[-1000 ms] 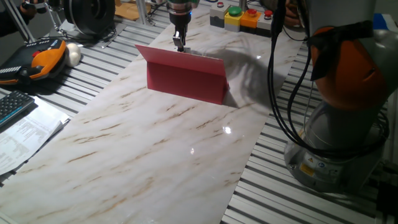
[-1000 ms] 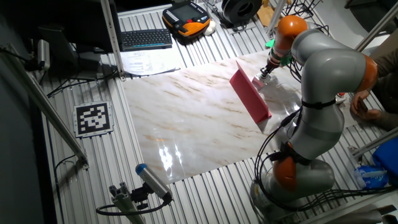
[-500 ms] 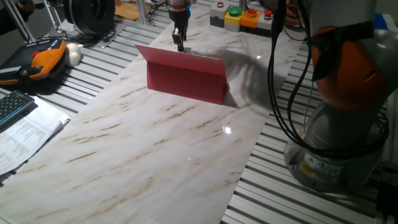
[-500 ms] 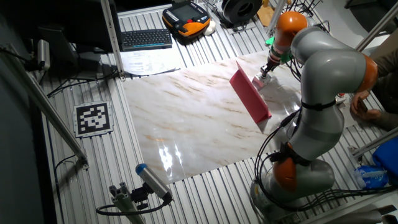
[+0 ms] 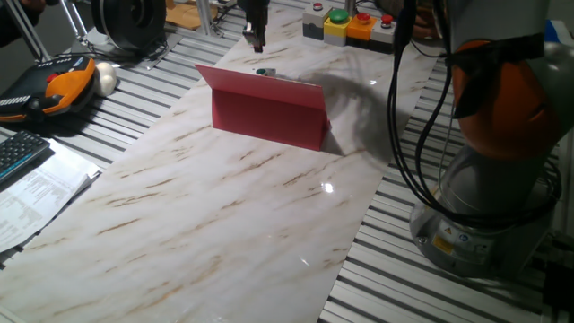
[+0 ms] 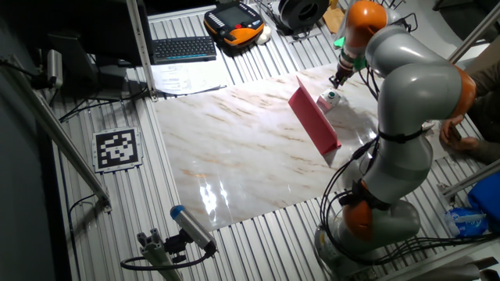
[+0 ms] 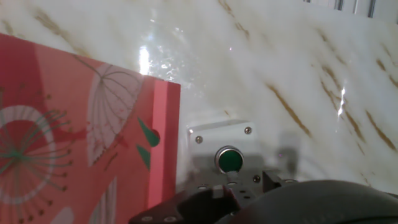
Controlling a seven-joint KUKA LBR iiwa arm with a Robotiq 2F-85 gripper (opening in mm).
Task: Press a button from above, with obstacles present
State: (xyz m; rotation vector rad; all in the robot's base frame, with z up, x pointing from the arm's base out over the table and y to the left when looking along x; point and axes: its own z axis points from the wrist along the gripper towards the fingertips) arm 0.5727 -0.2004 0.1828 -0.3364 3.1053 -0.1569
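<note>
A glossy white marble-patterned table with brown veins lies on a ribbed grey metal bench, catching bright light glints. Beside it rest a black keyboard, printed white paper sheets, an orange-and-black handheld pendant and a black-and-white square marker tag.

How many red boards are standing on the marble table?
1. The red board stands upright mid-table, with the button just behind it and the gripper above. Nothing suggests another, though the arm hides part of the table.
</note>
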